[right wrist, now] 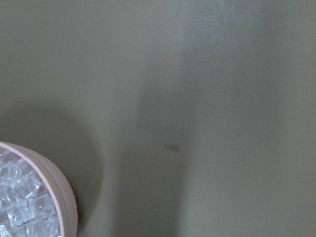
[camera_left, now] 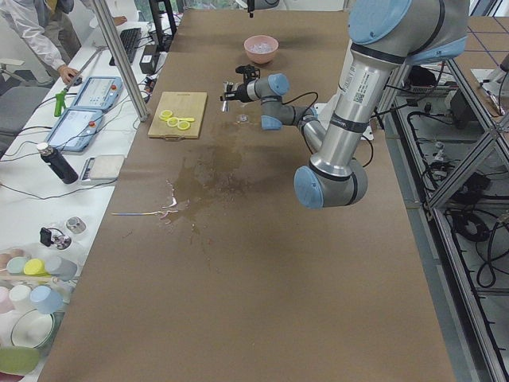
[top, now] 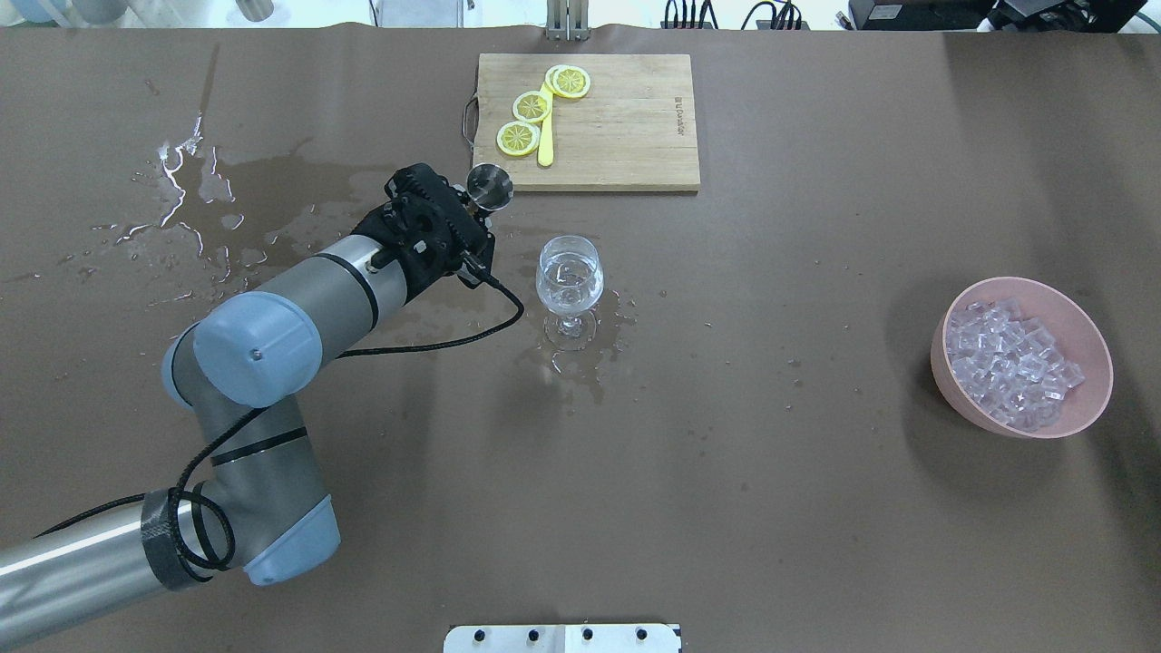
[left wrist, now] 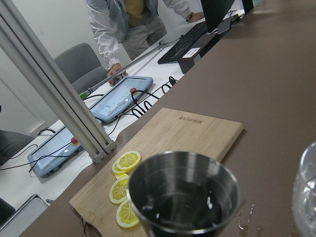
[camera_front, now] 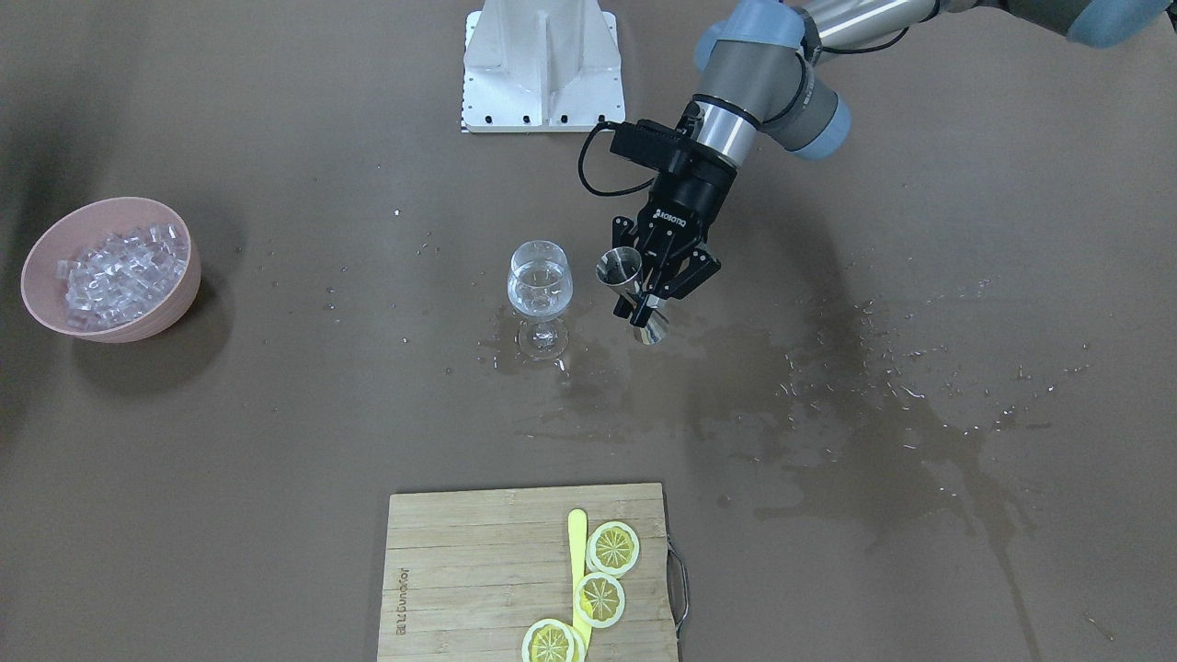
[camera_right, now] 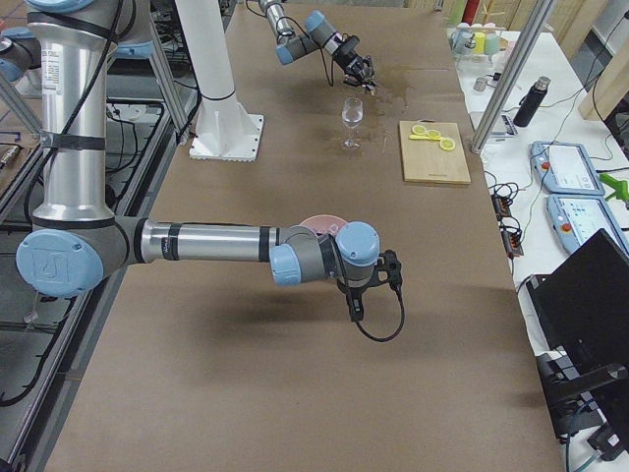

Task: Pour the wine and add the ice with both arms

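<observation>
My left gripper [camera_front: 649, 305] is shut on a steel jigger [camera_front: 618, 267] and holds it tilted well above the table, close beside the wine glass [camera_front: 540, 290]. The glass stands upright with clear wine in its bowl [top: 570, 277]. In the left wrist view the jigger [left wrist: 182, 197] holds a little clear liquid. Ice cubes [camera_front: 119, 267] fill a pink bowl [top: 1079, 317] far off on the robot's right. My right gripper [camera_right: 356, 307] hangs next to that bowl [right wrist: 64, 197]; I cannot tell whether it is open or shut.
A wooden cutting board [top: 617, 127] with lemon slices [top: 532, 106] and a yellow knife lies across the table from the robot. Dark wet patches [camera_front: 874, 414] spread on the robot's left side and under the glass [top: 580, 358]. The white pedestal base [camera_front: 542, 64] stands at the robot's edge.
</observation>
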Controlling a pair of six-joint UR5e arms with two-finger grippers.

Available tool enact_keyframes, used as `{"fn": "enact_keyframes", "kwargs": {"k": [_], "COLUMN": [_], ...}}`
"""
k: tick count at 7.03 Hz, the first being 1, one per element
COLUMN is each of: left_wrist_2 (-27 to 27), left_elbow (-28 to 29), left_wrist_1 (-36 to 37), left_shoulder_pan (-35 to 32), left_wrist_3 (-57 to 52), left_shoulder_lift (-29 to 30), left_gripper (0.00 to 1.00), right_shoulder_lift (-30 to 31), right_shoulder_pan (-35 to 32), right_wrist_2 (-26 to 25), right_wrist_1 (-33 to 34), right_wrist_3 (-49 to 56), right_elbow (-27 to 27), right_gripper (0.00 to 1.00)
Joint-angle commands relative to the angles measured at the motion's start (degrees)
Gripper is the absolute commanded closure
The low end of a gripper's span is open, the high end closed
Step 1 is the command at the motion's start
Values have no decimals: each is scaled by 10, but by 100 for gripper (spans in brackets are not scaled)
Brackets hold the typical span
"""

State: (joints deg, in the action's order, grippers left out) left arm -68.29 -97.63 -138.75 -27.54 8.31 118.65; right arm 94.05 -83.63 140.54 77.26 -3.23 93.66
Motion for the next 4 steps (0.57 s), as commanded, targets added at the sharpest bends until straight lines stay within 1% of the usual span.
{"fn": "enact_keyframes", "kwargs": {"k": [1, 2, 3, 4], "left_wrist_2": [74, 97, 101, 129], "left_elbow": [-2, -3, -5, -7], "left_wrist_1": [37, 57, 101, 109], "left_shoulder_pan": [32, 48, 50, 52], "left_wrist_3": [-115, -119, -161, -207], "left_shoulder_lift": [23, 25, 38, 47], "left_gripper": [100, 100, 100, 100], "right_shoulder_lift": [-3, -4, -5, -6], "right_shoulder_pan": [0, 0, 0, 0], "right_wrist_2": [0, 0, -1, -1], "right_wrist_1": [0, 0, 0, 0], "right_wrist_3": [-10, -11, -11, -11], "right_elbow": [0, 0, -1, -1], "right_gripper": [0, 0, 0, 0]}}
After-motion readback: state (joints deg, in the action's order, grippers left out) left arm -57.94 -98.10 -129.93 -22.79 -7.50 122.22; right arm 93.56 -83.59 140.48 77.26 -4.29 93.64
